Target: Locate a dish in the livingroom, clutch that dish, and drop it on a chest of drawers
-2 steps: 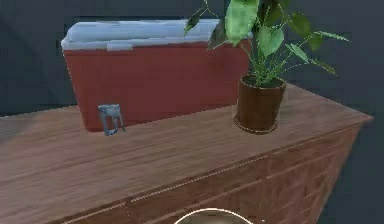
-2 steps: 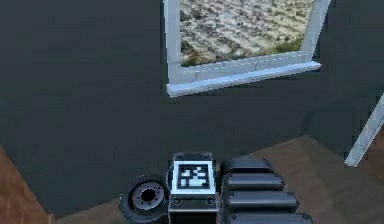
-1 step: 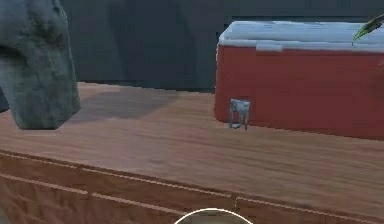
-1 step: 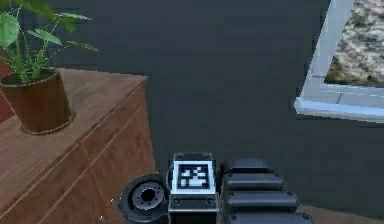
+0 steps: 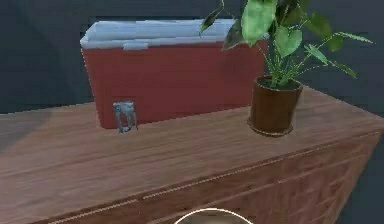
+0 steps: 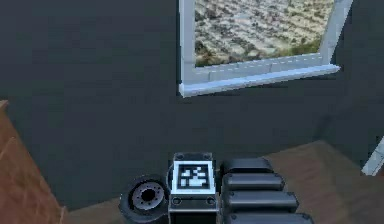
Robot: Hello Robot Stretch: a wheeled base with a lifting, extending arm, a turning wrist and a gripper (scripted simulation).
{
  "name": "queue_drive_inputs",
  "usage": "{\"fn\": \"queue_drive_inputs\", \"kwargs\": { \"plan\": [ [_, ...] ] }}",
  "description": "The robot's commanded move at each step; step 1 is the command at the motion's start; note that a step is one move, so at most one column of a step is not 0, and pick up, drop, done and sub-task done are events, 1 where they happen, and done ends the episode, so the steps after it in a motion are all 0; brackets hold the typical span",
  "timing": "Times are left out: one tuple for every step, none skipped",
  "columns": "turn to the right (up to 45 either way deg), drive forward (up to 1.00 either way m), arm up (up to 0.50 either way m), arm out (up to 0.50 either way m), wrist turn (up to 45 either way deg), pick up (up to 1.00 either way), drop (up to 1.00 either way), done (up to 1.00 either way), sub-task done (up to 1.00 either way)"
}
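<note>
The robot seems at the drop step, facing the chest of drawers point(image 5: 60, 150), with a pale rim point(image 5: 210, 211), perhaps the dish, at the forward view's bottom edge; whether the gripper point(image 6: 148, 198) holds anything cannot be told, and next the arm must reach over the wooden top.

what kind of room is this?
Likely a furnished room in a house, perhaps the living room: a wooden cabinet top bearing a potted plant and red cooler, plus a window in a dark wall.

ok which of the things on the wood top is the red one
The big box at the back. The plant pot beside it is brown, and the small thing in front is grey.
</note>
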Motion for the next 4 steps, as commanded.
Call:
{"fn": "queue_drive_inputs", "kwargs": {
  "plan": [
    [-18.0,0.0,0.0,0.0,0.0,0.0,0.0,0.0,0.0],
    [-3.0,0.0,0.0,0.0,0.0,0.0,0.0,0.0,0.0],
    [0.0,0.25,0.0,0.0,0.0,0.0,0.0,0.0,0.0],
    [15.0,0.0,0.0,0.0,0.0,0.0,0.0,0.0,0.0]
  ]
}}
